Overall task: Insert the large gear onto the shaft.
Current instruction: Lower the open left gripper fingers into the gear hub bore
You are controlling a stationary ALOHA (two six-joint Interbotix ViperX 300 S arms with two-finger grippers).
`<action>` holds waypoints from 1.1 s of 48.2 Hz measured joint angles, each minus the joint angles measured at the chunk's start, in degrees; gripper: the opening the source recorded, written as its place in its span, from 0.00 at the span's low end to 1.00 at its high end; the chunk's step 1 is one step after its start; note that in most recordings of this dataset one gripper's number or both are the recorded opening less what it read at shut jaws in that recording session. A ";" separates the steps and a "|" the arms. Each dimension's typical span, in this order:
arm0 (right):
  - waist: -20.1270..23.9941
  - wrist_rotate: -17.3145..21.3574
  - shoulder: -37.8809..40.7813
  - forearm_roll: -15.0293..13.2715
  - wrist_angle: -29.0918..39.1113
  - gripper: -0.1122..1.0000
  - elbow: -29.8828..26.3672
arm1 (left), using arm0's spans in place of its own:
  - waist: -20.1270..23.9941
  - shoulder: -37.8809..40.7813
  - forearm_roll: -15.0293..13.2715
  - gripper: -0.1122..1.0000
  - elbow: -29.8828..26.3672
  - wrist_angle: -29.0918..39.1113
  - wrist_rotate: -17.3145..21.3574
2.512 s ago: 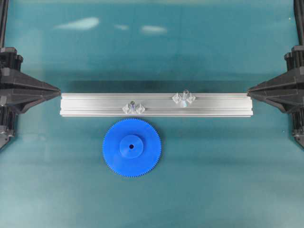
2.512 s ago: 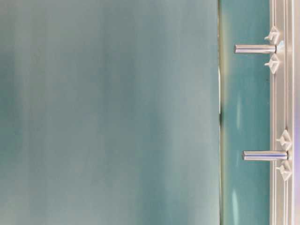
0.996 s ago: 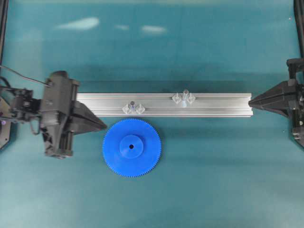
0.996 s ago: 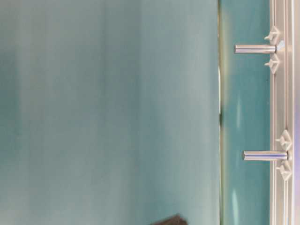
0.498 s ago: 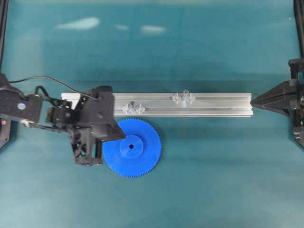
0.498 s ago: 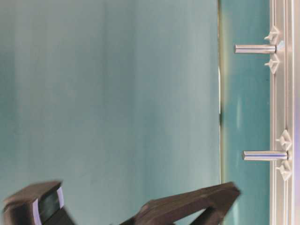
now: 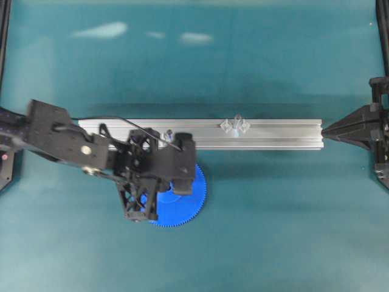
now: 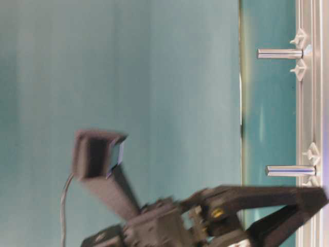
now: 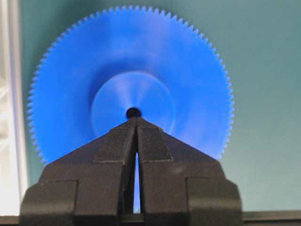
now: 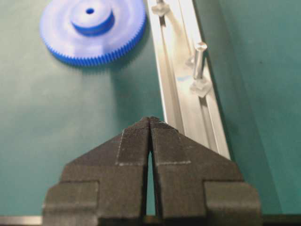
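Note:
The large gear (image 7: 193, 198) is a blue toothed disc lying flat on the teal table in front of the rail, mostly hidden by my left arm in the overhead view. It fills the left wrist view (image 9: 141, 61) and shows in the right wrist view (image 10: 91, 30). My left gripper (image 9: 136, 118) is shut with nothing in it, tips over the hub just short of the centre hole (image 7: 176, 184). The shaft (image 7: 236, 123) stands upright on the rail, seen also by the right wrist (image 10: 199, 59). My right gripper (image 7: 325, 129) is shut at the rail's right end (image 10: 150, 118).
A long aluminium rail (image 7: 279, 135) runs left to right behind the gear. A second, lower clear pin cluster (image 7: 166, 132) sits on it beside my left arm. Both pins show in the table-level view, where the blurred left arm (image 8: 205, 216) fills the bottom.
My left arm has swung right from the table's left side and tipped down over the gear, staying shut. The gear has not moved, and the right gripper has come down.

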 measured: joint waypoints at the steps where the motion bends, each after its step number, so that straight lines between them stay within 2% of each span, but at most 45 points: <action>1: 0.00 0.00 -0.09 0.00 0.00 0.13 0.00 | -0.09 0.44 0.00 0.09 -0.26 0.26 0.00; 18: -0.09 0.35 -1.49 0.00 0.09 0.13 0.44 | -0.26 4.31 0.00 0.09 -3.87 4.66 2.46; 53: -0.09 0.35 -1.67 -0.09 0.09 0.13 0.79 | -0.26 6.33 0.00 0.09 -6.24 7.73 2.64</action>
